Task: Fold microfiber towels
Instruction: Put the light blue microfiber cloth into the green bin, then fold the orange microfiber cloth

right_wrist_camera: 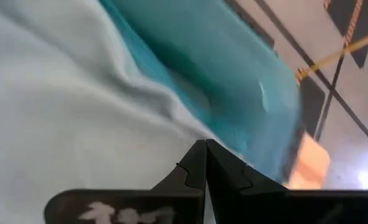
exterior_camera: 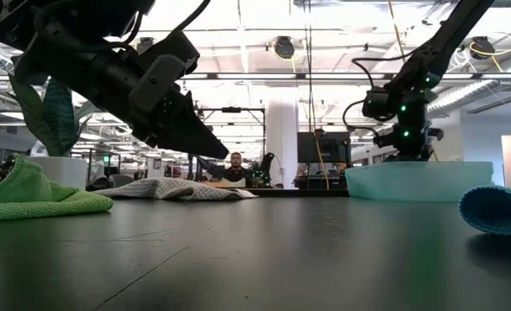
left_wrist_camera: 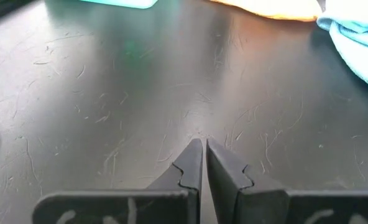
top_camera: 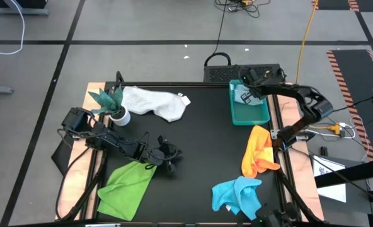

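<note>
The pale blue towel (right_wrist_camera: 66,93) lies bunched inside the teal tray (top_camera: 257,115) at the far right. My right gripper (right_wrist_camera: 204,145) is shut and slants down over it inside the tray (right_wrist_camera: 234,68). My left gripper (left_wrist_camera: 204,143) is shut on nothing and hangs above bare table, just right of the lime green towel (top_camera: 126,186). The white-grey towel (top_camera: 155,103) lies crumpled at the far left. At the right edge lies the orange towel (top_camera: 259,151), and the turquoise towel (top_camera: 237,195) is bunched at the near right. My right gripper's shut fingertips stand right at the pale blue towel's crumpled top (right_wrist_camera: 171,134), coming from above at a slant. Whether they touch the cloth I cannot tell. My left gripper touches nothing.
A small plant in a white pot (top_camera: 116,108) stands at the far left beside the white-grey towel. The middle of the black table (top_camera: 199,145) is bare. Cables and a dark box (top_camera: 227,70) lie beyond the far edge. A person (exterior_camera: 235,166) sits far back in the room.
</note>
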Robot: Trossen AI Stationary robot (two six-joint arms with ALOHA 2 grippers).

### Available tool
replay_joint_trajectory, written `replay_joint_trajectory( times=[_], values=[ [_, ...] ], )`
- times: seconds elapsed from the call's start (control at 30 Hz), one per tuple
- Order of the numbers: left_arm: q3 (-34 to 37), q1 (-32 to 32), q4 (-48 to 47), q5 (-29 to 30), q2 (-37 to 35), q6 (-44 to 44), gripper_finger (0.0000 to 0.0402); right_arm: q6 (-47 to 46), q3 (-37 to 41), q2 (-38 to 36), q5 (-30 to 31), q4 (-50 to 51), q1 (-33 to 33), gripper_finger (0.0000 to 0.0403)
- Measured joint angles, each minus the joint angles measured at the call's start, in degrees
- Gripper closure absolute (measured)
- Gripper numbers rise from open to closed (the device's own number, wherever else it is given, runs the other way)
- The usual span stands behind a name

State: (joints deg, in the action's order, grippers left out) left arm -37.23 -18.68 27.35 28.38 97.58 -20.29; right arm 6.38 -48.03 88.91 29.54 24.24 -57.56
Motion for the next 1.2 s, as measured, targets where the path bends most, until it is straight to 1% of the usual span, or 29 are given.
replay_joint_trajectory(
  times=[0.07, 0.2, 0.27, 0.33, 0.4, 0.5, 0.63, 0.77, 0.9, 1.03, 1.13, 1.2],
  values=[
    [0.0, -0.02, 0.0, -0.12, 0.0, 0.0, 0.0376, 1.15, 0.02, 1.53, -1.21, -0.73, -0.13, 0.0403],
    [0.0, -0.02, -0.02, -0.44, 0.0, 0.06, 0.0376, 4.05, 0.07, 4.1, -1.4, -2.03, -0.21, 0.0403],
    [0.0, -0.02, -0.02, -0.44, 0.0, 0.06, 0.0376, 5.09, -0.03, 4.7, -2.74, -2.14, -0.11, 0.0403],
    [0.0, -0.01, -0.02, -0.44, 0.0, 0.06, 0.0376, 6.35, -0.2, 4.32, -2.35, -2.11, 0.36, 0.0403],
    [0.0, -0.02, -0.02, -0.44, 0.0, 0.06, 0.0376, 6.94, -0.22, 2.38, -0.66, -1.76, 1.28, 0.0403],
    [0.0, 0.0, -0.02, -0.44, 0.0, 0.09, 0.0376, 6.35, -0.24, -2.7, 1.53, -0.08, 3.71, 0.0403],
    [0.0, -0.02, -0.03, -0.44, 0.0, 0.09, 0.0376, 3.26, -0.28, -11.48, 2.67, 7.14, 9.1, 0.0403],
    [0.0, -0.02, -0.04, -0.44, 0.0, 0.11, 0.0376, -1.9, -0.28, -18.96, 0.51, 20.12, 18.94, 0.0403],
    [0.0, -0.02, -0.06, -0.44, 0.0, 0.11, 0.0376, -12.8, -0.28, -23.26, -5.3, 30.98, 32.18, 0.0403],
    [0.0, -0.02, -0.04, -0.44, 0.0, 0.11, 0.0376, -25.95, -0.28, -23.71, -14.93, 36.4, 45.39, 0.0403],
    [0.0, -0.02, -0.04, -0.45, 0.0, 0.12, 0.0376, -33.89, -0.28, -21.9, -22.76, 36.92, 54.45, 0.0403],
    [0.0, -0.01, -0.04, -1.3, 0.0, 0.31, 0.0376, -38.68, -0.28, -20.05, -26.08, 36.86, 59.9, 0.0403]
  ],
)
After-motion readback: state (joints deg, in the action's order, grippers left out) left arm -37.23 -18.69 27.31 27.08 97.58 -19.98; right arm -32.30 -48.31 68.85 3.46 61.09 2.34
